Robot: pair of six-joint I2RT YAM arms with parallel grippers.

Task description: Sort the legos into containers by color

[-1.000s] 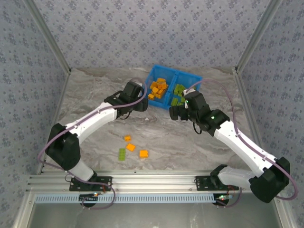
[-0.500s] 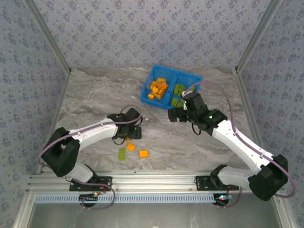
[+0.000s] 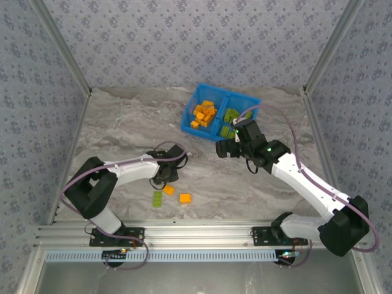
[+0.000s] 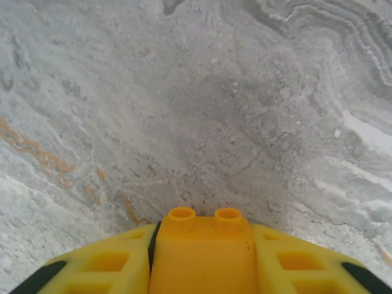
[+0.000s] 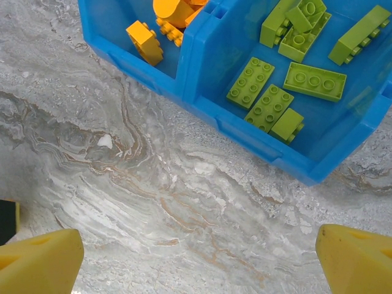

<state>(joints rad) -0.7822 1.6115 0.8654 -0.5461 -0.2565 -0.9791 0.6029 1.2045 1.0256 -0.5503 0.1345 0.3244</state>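
No lettering, label, brand mark, number or sign can be read anywhere: the blue bin point(image 5: 245, 131), the legos point(image 5: 314, 81) and the marbled table point(image 5: 153, 202) all present plain, unmarked surfaces to the cameras.

Top cam high from near side, L wrist close on table point(image 4: 184, 92), R wrist over bin point(image 5: 245, 131), shared w/ top

bin point(image 3: 228, 92) far centre | loose legos point(image 3: 185, 198) before it, leftward, seemingly three

The orange brick point(image 4: 202, 260) in the left gripper point(image 4: 202, 240) is cut off by the wrist view's bottom edge.
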